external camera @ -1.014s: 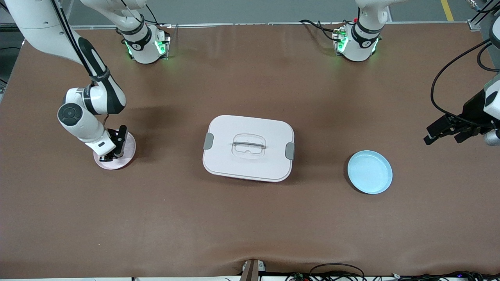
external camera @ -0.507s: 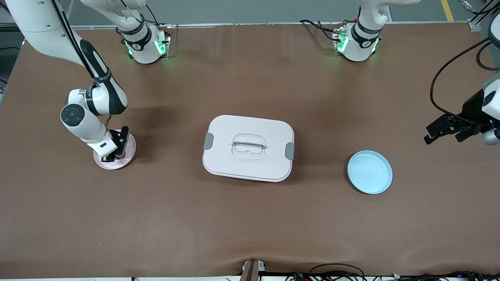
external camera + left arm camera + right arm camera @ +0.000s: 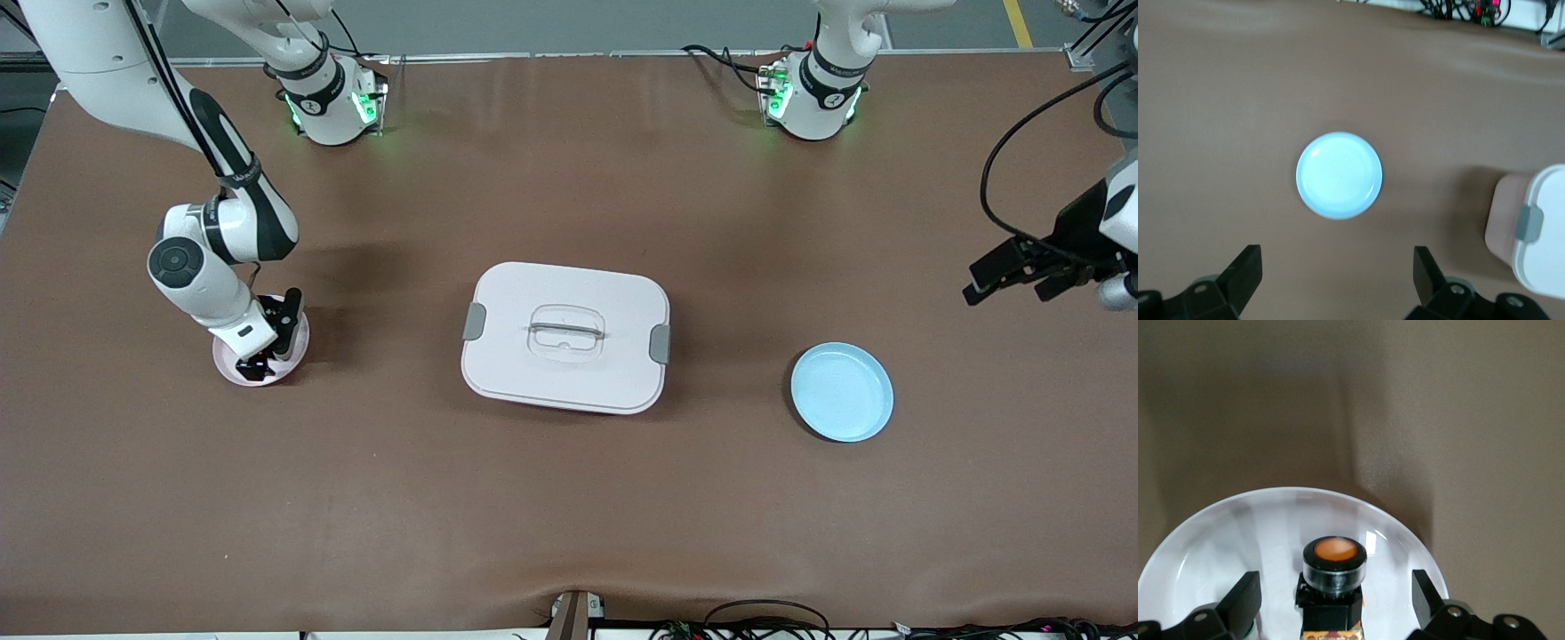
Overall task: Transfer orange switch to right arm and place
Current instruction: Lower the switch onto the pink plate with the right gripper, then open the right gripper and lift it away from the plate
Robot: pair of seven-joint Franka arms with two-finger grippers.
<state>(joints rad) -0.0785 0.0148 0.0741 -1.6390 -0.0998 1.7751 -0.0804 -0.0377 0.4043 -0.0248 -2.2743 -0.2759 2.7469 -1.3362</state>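
Right gripper (image 3: 1331, 600) apart, round-capped orange switch (image 3: 1333, 577) (on its side)

Brown table (image 3: 569, 498), surface slightly wrinkled near the front camera's edge. Directly on it, three items in a rough row:
- Pink plate (image 3: 298, 348), toward the right arm's end.
- White box (image 3: 565, 338) at centre, lid on, grey clips at both short ends, handle recessed in the lid.
- Blue plate (image 3: 842, 392), toward the left arm's end, slightly nearer the front camera than the box; well apart from it.

Both arm bases stand along the table's edge farthest from the front camera.
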